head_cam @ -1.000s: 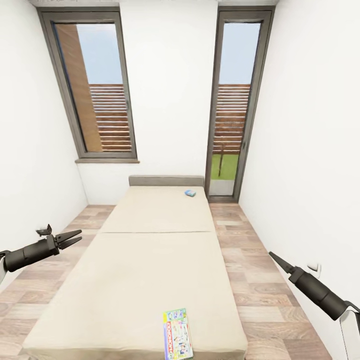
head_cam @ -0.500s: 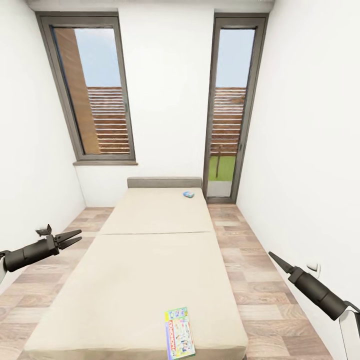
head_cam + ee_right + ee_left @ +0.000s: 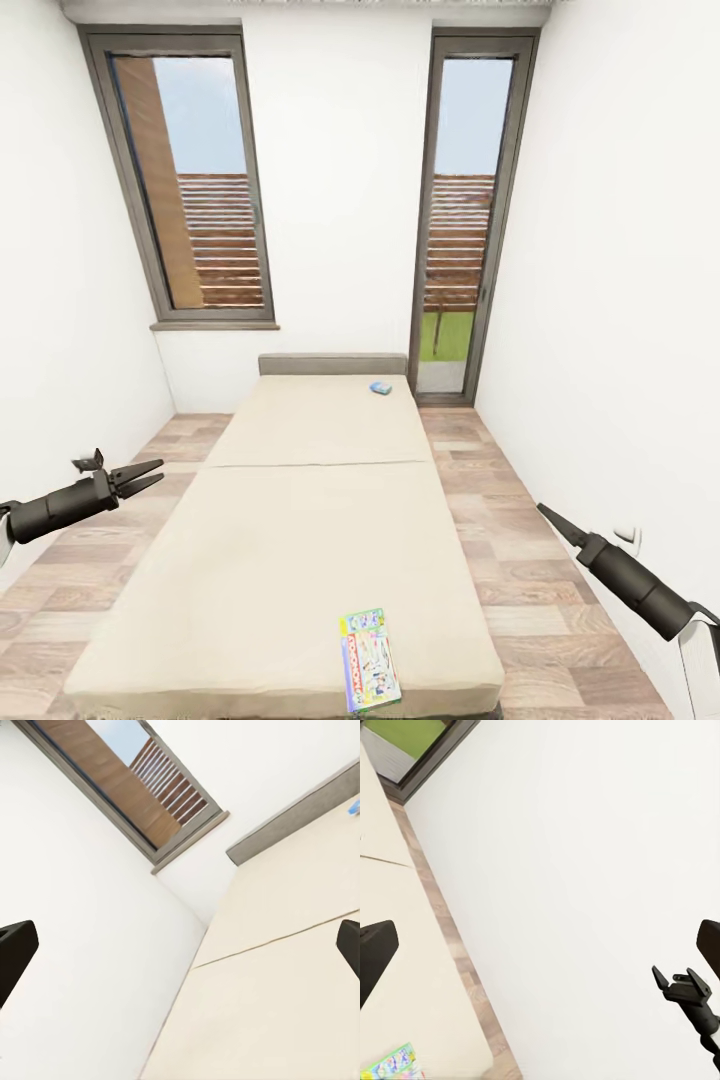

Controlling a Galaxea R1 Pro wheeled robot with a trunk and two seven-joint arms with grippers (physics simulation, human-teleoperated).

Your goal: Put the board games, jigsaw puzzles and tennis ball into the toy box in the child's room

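While both arms hang empty out to the sides, the risks lie in the approach to the bed (image 3: 300, 520). The multicolour board game (image 3: 369, 659) lies flat at the bed's near edge, towards its right corner, with its lower end at or just over that edge; a clumsy downward push, I judge, could tip it onto the floor (image 3: 520, 560). Being thin and flat on a soft mattress, it may also give fingers little to catch. The small blue board game (image 3: 380, 387) sits far off near the head edge, by the grey headboard (image 3: 333, 363), and reaching it would probably mean driving along the narrow strip of floor beside the right wall (image 3: 620, 300), where an arm could scrape.

The left gripper (image 3: 143, 474) holds its fingers spread apart, gripping nothing. For the right gripper (image 3: 548, 514) the head view gives a single dark point, so I cannot tell its state.

The cream mattress is bare, in two panels with a seam across. White walls, wood-plank floor, a tall window (image 3: 190, 180) and a glazed door (image 3: 462, 200) close the room.
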